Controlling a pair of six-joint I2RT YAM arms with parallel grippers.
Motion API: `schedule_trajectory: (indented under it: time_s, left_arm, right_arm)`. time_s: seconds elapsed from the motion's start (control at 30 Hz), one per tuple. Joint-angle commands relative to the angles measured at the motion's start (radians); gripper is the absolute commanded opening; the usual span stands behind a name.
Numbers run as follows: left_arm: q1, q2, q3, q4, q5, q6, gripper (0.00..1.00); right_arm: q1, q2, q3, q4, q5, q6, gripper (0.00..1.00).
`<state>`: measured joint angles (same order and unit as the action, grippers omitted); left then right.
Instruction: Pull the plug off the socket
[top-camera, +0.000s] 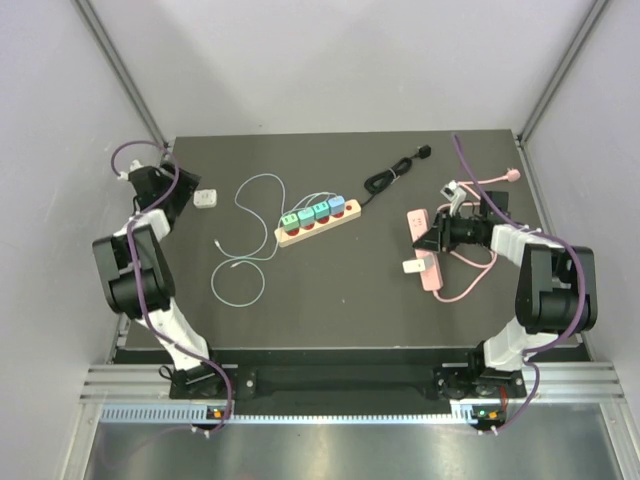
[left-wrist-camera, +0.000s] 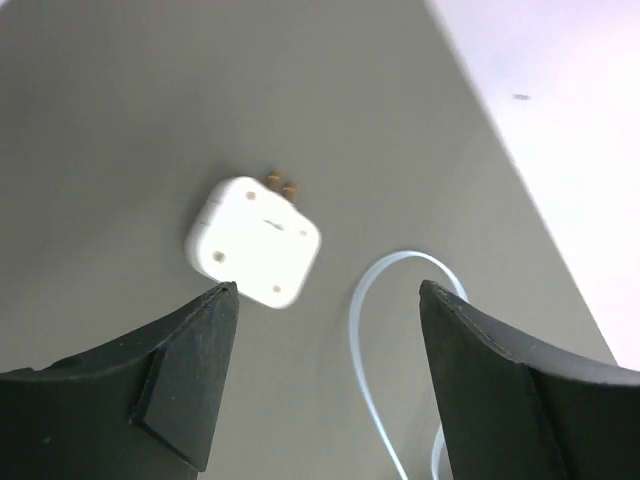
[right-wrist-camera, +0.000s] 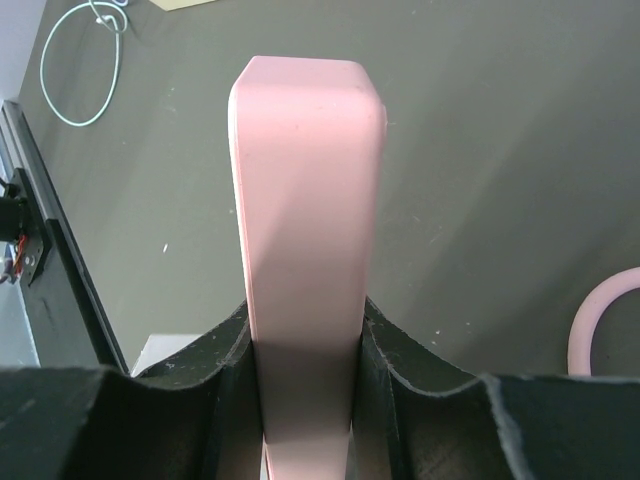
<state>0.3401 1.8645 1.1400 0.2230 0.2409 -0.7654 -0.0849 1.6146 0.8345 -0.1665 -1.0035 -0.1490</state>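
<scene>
Scene notes, largest item first.

Surface (top-camera: 330, 300): dark, flat and matte. It offers little for things to catch on.

Cream power strip (top-camera: 316, 221): lies mid-surface at a slant. Four coloured plugs (top-camera: 305, 211) are seated in a row along its top. Neither arm touches it.

Pink power strip (right-wrist-camera: 305, 180): lies at the right side of the surface. The right jaws are clamped on its two long sides, with its rounded end sticking out ahead. It looks like a rigid plastic shell, smooth and probably slippery, so the flat sides are the sensible hold. A small white block (top-camera: 411, 267) sits across its left edge. That block is plugged in.

Cords: a black cord (top-camera: 390, 175) lies at the far edge and a pink cord (top-camera: 470, 285) loops beside the right arm. A pale thin cable (top-camera: 243, 262) curls left of centre. All are limp and likely to drag.

White plug (left-wrist-camera: 254, 243): lies loose on the surface at the far left, well apart from both strips. Two metal prongs (left-wrist-camera: 283, 182) point out of one edge. The left jaws stand wide apart just above it and hold nothing.

Judgement: the plug is light, hard and smooth, with rounded corners. It is best pinched across opposite flat faces, away from the prongs. It appears to be already out of any socket.

Containers: none in view. Only the two strips' sockets are seen to hold anything, namely the four coloured plugs and the small white block.
</scene>
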Motion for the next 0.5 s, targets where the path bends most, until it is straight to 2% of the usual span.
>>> schedule_trajectory:
  time_s: [0.0, 0.17, 0.3, 0.37, 0.47]
  left_arm:
    - [0.004, -0.134, -0.064, 0.032, 0.021, 0.052, 0.79]
    - [0.005, -0.238, -0.120, 0.012, 0.046, 0.078, 0.79]
    - [-0.030, -0.335, -0.184, 0.033, 0.138, 0.089, 0.79]
    - [-0.110, -0.390, -0.213, 0.039, 0.187, 0.135, 0.79]
    - [-0.286, -0.455, -0.247, 0.058, 0.230, 0.245, 0.80]
  right_arm:
    - [-0.015, -0.015, 0.049, 0.025, -0.053, 0.005, 0.02]
    - [-0.026, -0.024, 0.044, 0.030, -0.061, 0.011, 0.02]
    - [-0.027, -0.025, 0.049, 0.030, -0.075, 0.009, 0.02]
    - [-0.027, -0.021, 0.049, 0.028, -0.084, 0.008, 0.02]
    - [-0.027, -0.015, 0.055, 0.012, -0.089, 0.000, 0.02]
